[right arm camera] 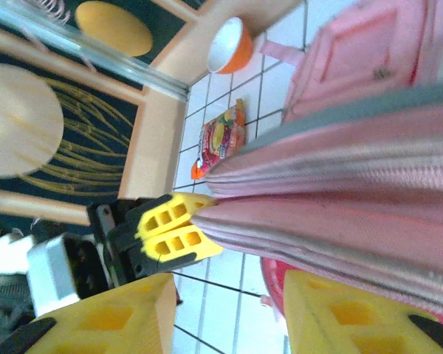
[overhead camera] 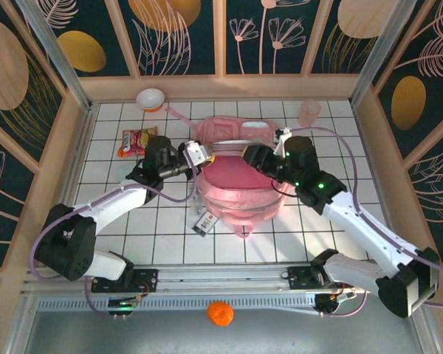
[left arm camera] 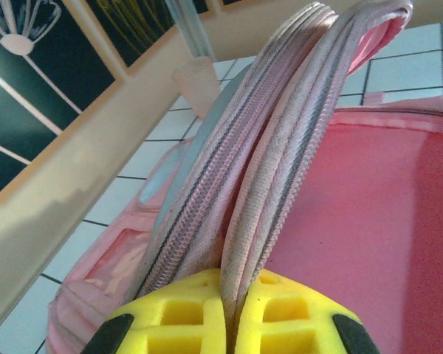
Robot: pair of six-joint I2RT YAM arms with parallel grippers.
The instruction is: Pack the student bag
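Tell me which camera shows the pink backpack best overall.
Top external: the pink backpack shows its full outline there, with the main opening spread. Left wrist gives a close-up of its zippered rim pinched in the left end effector. Right wrist shows a stretch of rim and a front pocket.

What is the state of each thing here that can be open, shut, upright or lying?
student bag: lying flat, main compartment unzipped and open
left end effector: shut on the bag's zipper rim
right end effector: open, fingers spread beside the bag's rim
orange bowl: upright, empty
pink cup: upright
snack packet: lying flat
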